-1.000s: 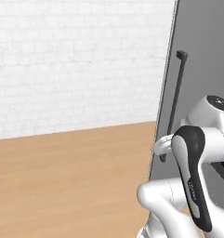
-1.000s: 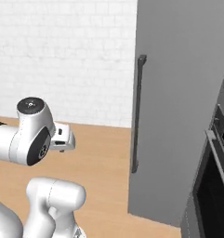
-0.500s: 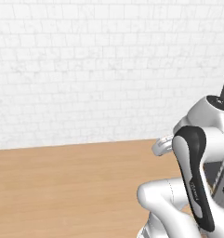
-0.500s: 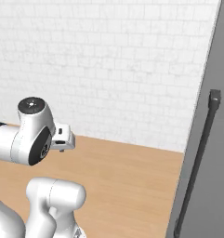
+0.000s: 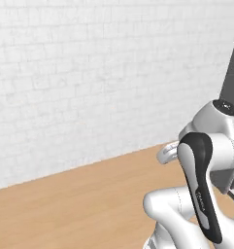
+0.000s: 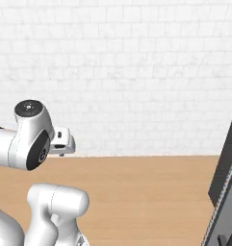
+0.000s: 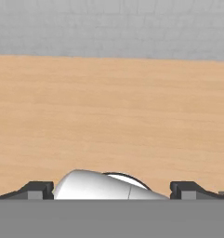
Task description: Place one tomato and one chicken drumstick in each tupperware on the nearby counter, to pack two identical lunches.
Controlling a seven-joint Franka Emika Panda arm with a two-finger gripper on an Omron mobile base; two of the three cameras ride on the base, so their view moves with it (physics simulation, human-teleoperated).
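One gripper (image 7: pixel 111 189) (jaws wide, nothing between) faces one wooden floor (image 7: pixel 111 111)

Left base view: looking forward from behind the folded arm (image 5: pixel 201 194), toward a white brick wall (image 5: pixel 89 82) well beyond it, wooden floor (image 5: pixel 79 209) between. Right base view: from the arm's other side, facing the same wall (image 6: pixel 136 72) more squarely, sharing wall and floor (image 6: pixel 146 192). Hand view: up at the gripper, aimed down at the floor (image 7: pixel 108 107), with the wall's foot near the top.
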